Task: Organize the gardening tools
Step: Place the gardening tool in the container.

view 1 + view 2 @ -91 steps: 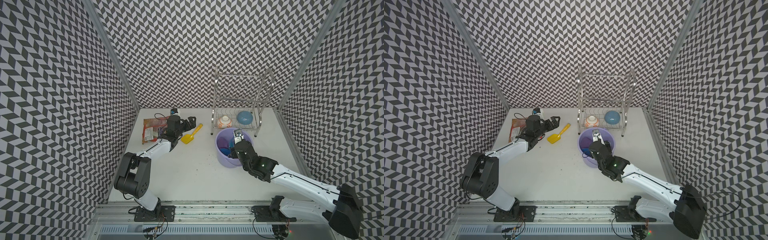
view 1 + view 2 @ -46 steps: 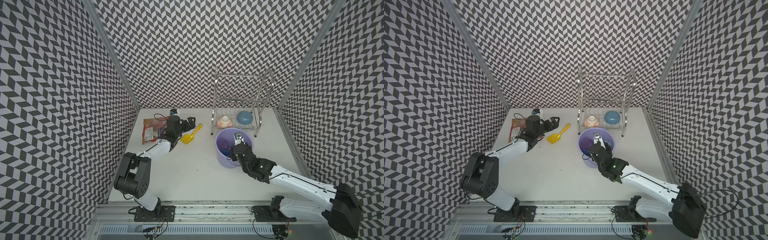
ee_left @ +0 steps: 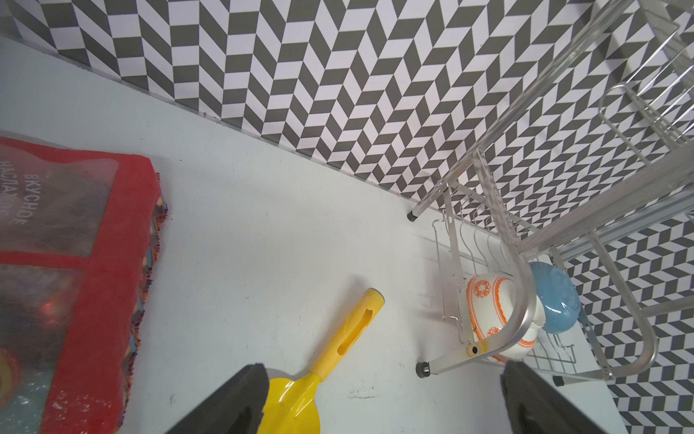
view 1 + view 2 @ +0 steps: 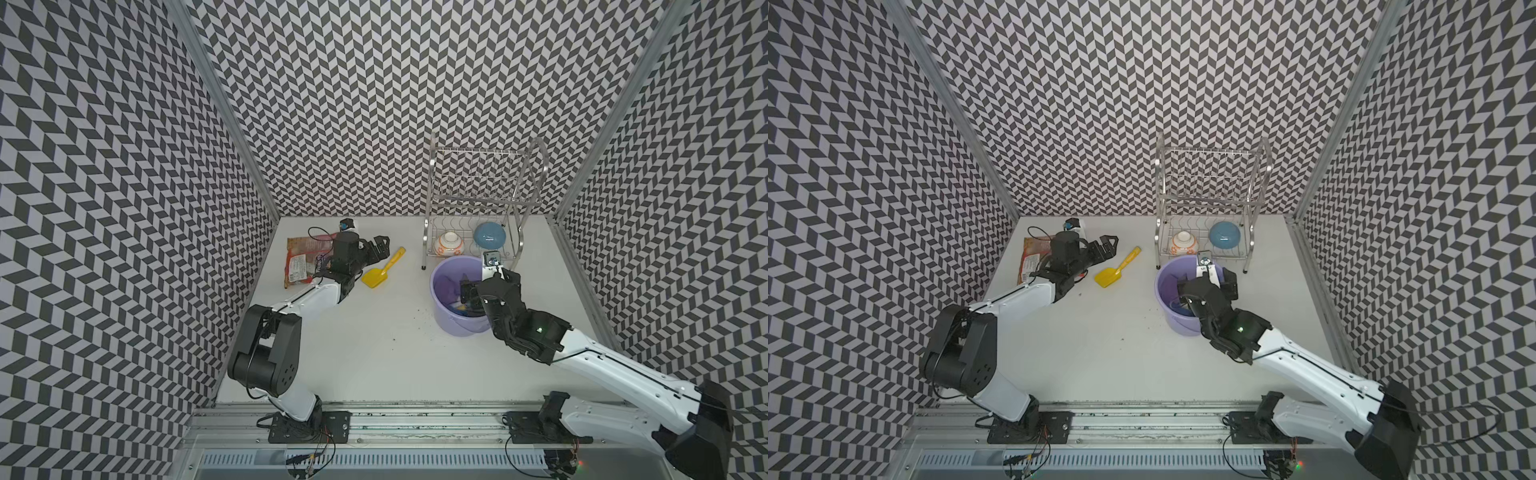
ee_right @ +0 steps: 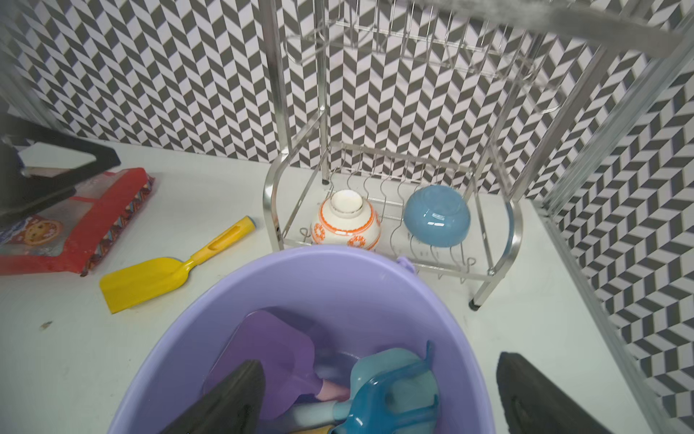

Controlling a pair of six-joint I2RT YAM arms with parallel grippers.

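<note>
You have one yellow scoop (image 3: 296, 394) just ahead of the left gripper (image 3: 385, 390), with one red bag (image 3: 97, 263) beside it. Below the right gripper (image 5: 379, 394), one bucket (image 5: 323, 253) holds three tools: purple scoop (image 5: 270, 357), pale spade (image 5: 375, 366), blue fork (image 5: 371, 398). Beyond it: one rack (image 5: 514, 225), two bowls (image 5: 345, 221).

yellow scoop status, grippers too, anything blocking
Left gripper open at yellow scoop blade, not gripping. Right gripper open over lavender bucket, empty. Scoop lies outside bucket. Red snack bag beside it, apart.

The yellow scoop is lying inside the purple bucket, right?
No. The yellow scoop is lying on the table, outside the purple bucket and well apart from it. Both top views show this, and the right wrist view does too.
</note>
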